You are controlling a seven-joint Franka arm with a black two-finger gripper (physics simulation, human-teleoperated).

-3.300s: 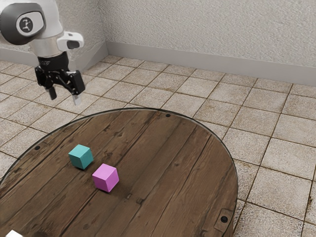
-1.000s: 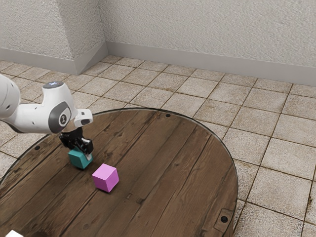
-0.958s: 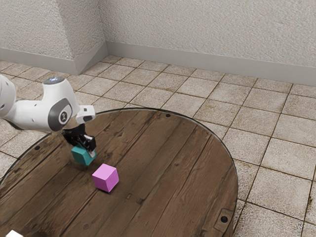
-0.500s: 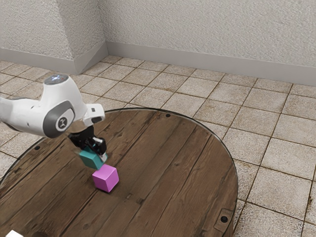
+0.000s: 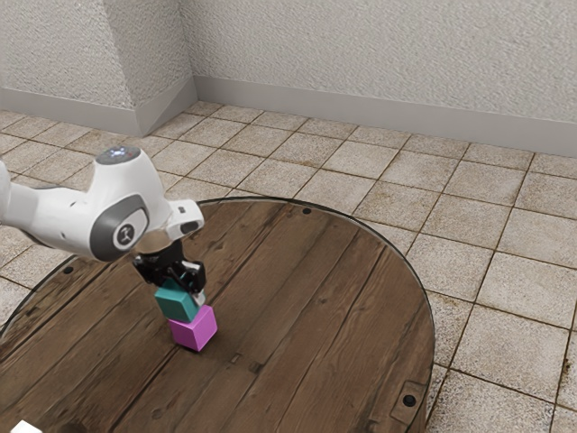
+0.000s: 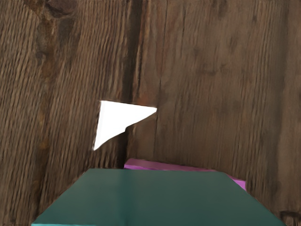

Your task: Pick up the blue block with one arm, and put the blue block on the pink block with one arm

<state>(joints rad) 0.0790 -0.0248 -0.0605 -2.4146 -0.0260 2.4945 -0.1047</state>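
Gripping the blue block (image 5: 174,303) from two sides, the black gripper (image 5: 178,281) of a white robot arm (image 5: 90,212) hangs low over a round wooden table (image 5: 315,298). Its two fingers pinch the block's upper part between them.

The block, closer to teal than true blue, is a small plain cube with flat, unmarked faces. Its top face shows lighter than the shaded side turned toward the camera. It stands directly on top of the pink block (image 5: 196,330), their faces meeting with no gap to be seen in the exterior view. The pictures do not settle whether its weight already rests there. It sits slightly off-centre, shifted toward the exterior view's left, so that a strip of the pink top shows on the exterior view's right.

The pink block, a magenta cube of about the same size, rests on the dark planks well in from the table's edge.

From the wrist camera, the blue block (image 6: 150,197) is a broad teal slab just under the hand. A thin band of the pink block (image 6: 178,165) peeks out beyond its far edge, and past that lie the grained boards of the table (image 6: 211,70). A white patch (image 6: 115,120), wedge-shaped, lies on the boards beyond the two blocks, and what it is cannot be told.

A beige tiled floor (image 5: 505,234) and a rough plastered wall (image 5: 379,45) surround the table.
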